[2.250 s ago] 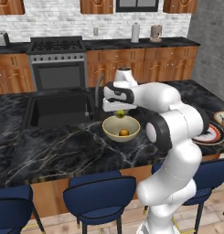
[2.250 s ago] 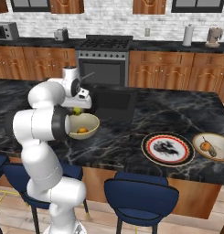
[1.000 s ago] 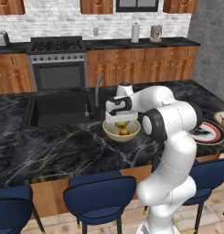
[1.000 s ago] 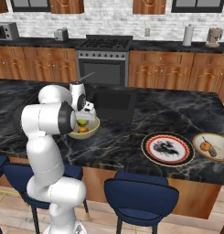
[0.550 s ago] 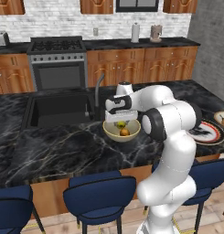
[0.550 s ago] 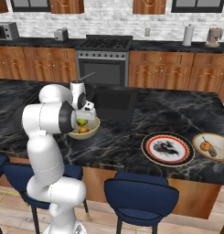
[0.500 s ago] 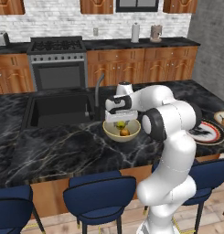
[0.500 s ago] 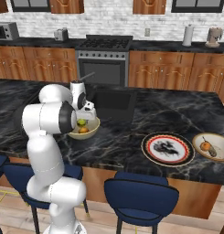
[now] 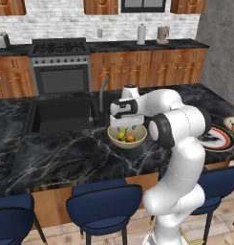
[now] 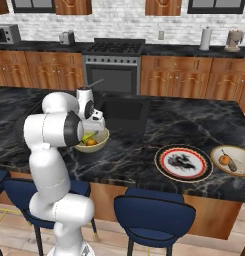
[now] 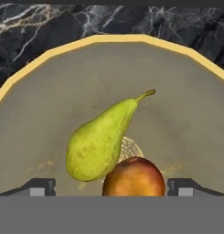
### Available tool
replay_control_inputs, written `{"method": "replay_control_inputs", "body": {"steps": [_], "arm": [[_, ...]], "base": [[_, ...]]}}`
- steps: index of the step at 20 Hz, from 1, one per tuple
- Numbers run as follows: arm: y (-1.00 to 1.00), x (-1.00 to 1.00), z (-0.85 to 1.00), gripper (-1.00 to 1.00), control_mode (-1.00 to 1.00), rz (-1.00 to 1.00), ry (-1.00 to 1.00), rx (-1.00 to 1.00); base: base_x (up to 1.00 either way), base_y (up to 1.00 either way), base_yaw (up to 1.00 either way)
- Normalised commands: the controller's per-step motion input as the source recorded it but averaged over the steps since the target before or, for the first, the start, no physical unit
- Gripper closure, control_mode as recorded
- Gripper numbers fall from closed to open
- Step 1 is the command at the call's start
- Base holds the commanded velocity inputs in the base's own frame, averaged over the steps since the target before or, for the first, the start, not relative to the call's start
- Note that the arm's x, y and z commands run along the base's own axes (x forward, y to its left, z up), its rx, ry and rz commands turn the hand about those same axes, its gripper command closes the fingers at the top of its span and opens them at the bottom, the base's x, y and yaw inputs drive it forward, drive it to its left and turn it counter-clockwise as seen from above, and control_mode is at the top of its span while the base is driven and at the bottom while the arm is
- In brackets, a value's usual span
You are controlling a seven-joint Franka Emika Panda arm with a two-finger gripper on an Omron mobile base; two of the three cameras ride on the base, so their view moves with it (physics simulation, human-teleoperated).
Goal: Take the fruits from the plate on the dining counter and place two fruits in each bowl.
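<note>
Pear (image 11: 102,142) touching orange fruit (image 11: 134,177) inside cream bowl (image 11: 49,91); end effector (image 11: 111,186) open above.

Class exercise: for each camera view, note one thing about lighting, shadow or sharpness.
Left base view: soft, even light, slightly blurry; the bowl casts little shadow. Right base view: flat light on the plate. Hand view: the pear is sharp, with a faint shadow under it.
</note>
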Motion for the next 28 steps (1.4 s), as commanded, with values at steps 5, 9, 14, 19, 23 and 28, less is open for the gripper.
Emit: {"method": "replay_control_inputs", "body": {"steps": [5, 9, 14, 19, 23, 28], "arm": [[-0.12, -0.51, 0.41, -1.00, -1.00, 0.00, -0.04, 0.00], [-0.37, -0.96, 0.47, -1.00, -1.00, 0.00, -0.13, 0.00], [-0.18, -1.00, 0.52, -1.00, -1.00, 0.00, -0.19, 0.00], [0.00, -1.00, 0.66, -1.00, -1.00, 0.00, -0.12, 0.00], [-0.08, -0.95, 0.72, -1.00, -1.00, 0.00, -0.08, 0.00], [-0.32, -0.68, 0.71, -1.00, -1.00, 0.00, -0.07, 0.00]], "base": [[0.00, 0.00, 0.00], [0.00, 0.00, 0.00], [0.00, 0.00, 0.00], [0.00, 0.00, 0.00], [0.00, 0.00, 0.00], [0.00, 0.00, 0.00]]}}
